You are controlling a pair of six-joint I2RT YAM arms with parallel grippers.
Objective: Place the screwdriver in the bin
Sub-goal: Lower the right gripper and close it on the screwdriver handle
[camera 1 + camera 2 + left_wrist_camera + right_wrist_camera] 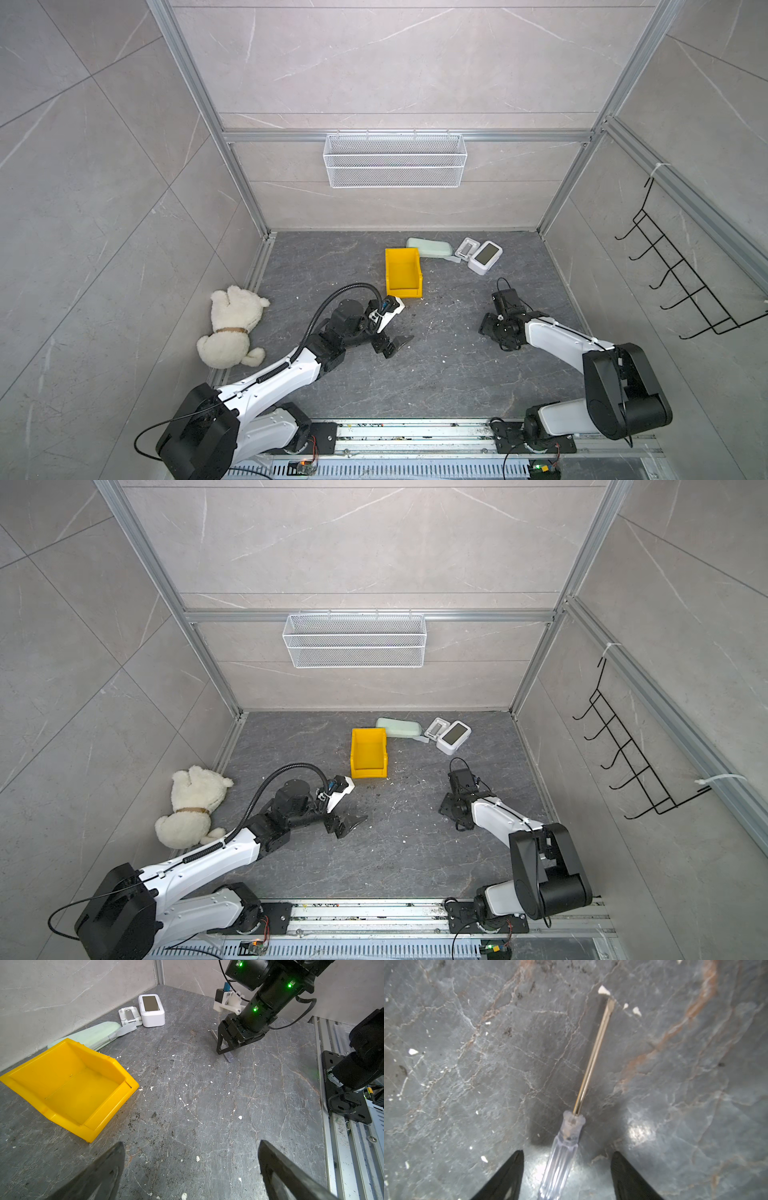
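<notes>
No legible text, label, brand, number or sign on anything in any view

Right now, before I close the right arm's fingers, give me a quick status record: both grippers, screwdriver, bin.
right gripper: open, fingers either side of the screwdriver handle, a gap on both sides
left gripper: open, holding nothing
screwdriver: lying flat on the table, not gripped yet
bin: yellow, upright, empty
stage: grasp not made; screwdriver not in bin
</notes>
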